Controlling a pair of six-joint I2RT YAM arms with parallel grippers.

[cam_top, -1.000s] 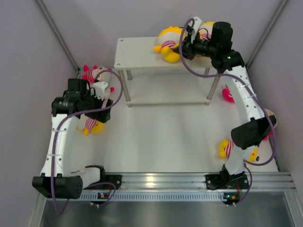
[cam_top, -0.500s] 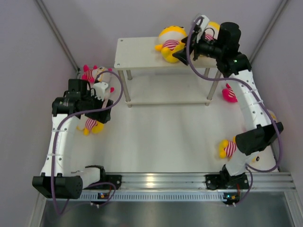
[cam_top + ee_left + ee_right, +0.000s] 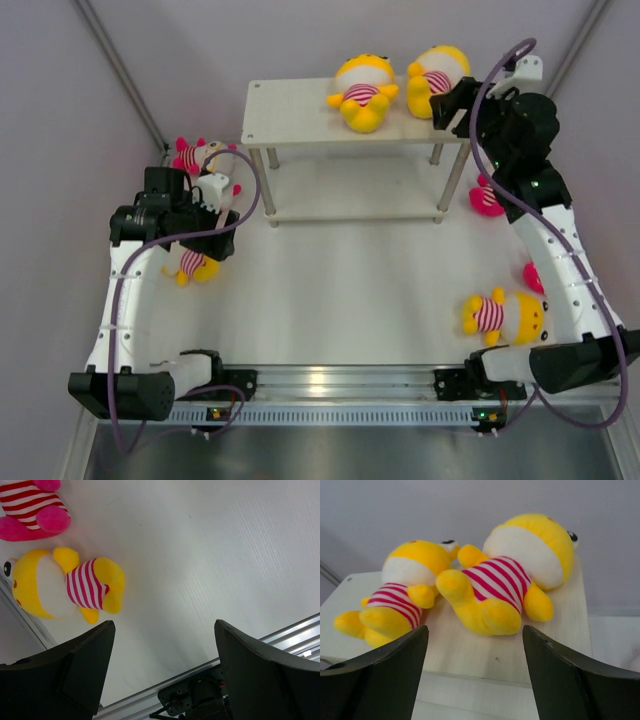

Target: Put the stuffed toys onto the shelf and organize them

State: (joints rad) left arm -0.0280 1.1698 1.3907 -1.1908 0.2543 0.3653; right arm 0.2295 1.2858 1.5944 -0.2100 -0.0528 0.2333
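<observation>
White table [image 3: 340, 290]: two toys shelved, the rest left to do.
Your shelf [image 3: 290, 115] carries a yellow toy [image 3: 362, 92] and its twin [image 3: 437, 72], lying side by side on the top board's right half; the lower board has none. At least five more lie on the table, among them a pink toy [image 3: 486, 198] by the right leg. Your right gripper [image 3: 450, 105] stands wide open just beside the twin, holding nothing. Your left gripper [image 3: 164, 625] hangs wide open near a third yellow toy [image 3: 65, 587], touching nothing.
</observation>
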